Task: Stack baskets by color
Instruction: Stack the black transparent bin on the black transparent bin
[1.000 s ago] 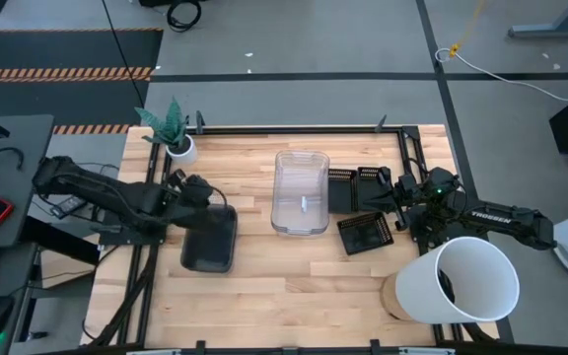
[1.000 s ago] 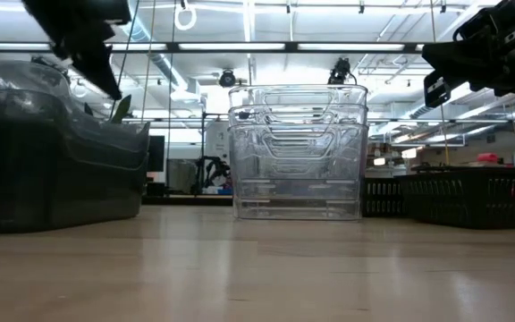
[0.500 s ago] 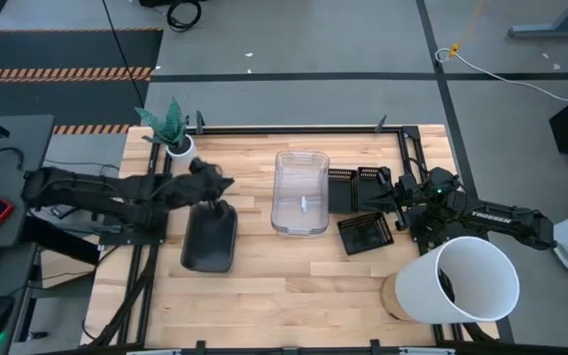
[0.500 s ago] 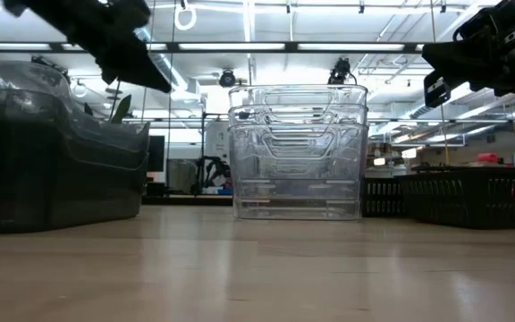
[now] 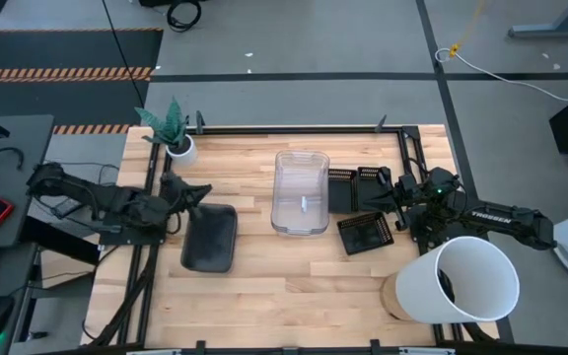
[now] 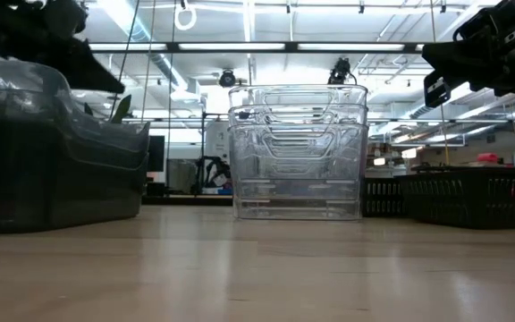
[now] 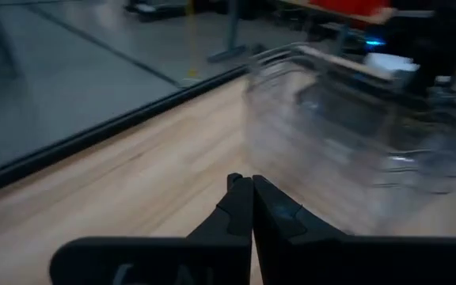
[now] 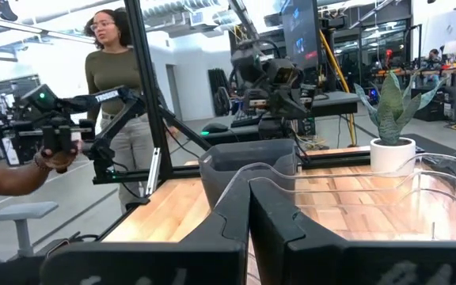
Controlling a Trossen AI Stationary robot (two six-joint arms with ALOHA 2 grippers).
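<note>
Smoky grey plastic was the first thing I noticed: the dark grey baskets (image 5: 210, 238) sat stacked as one pile toward the left edge of the wooden table (image 5: 294, 296), roughly midway between the far and near edges. The left gripper (image 5: 198, 190) hung just off that stack's far-left corner, not touching it, with its fingers pressed together on nothing; the left wrist view showed the two tips meeting over bare wood.

The clear baskets (image 5: 301, 191) were nested in a stack near the middle of the table, a bit toward the far edge, with a plain strip of wood between them and the grey pile. In the low view you could see several clear rims layered inside each other (image 6: 299, 152).

The black slotted baskets (image 5: 353, 188) were over toward the right edge: two side by side just beside the clear stack, and a third one (image 5: 365, 234) tilted askew nearer the front. The right gripper (image 5: 394, 198) was parked right next to those, fingers closed and empty.

A big white bucket (image 5: 466, 280) took up the near-right corner and hung over the edge there. A small potted plant (image 5: 174, 134) stood at the far-left corner. The near half of the table was open wood from the left edge up to the bucket.

A person (image 8: 117, 95) stood beyond the table in the right wrist view.
</note>
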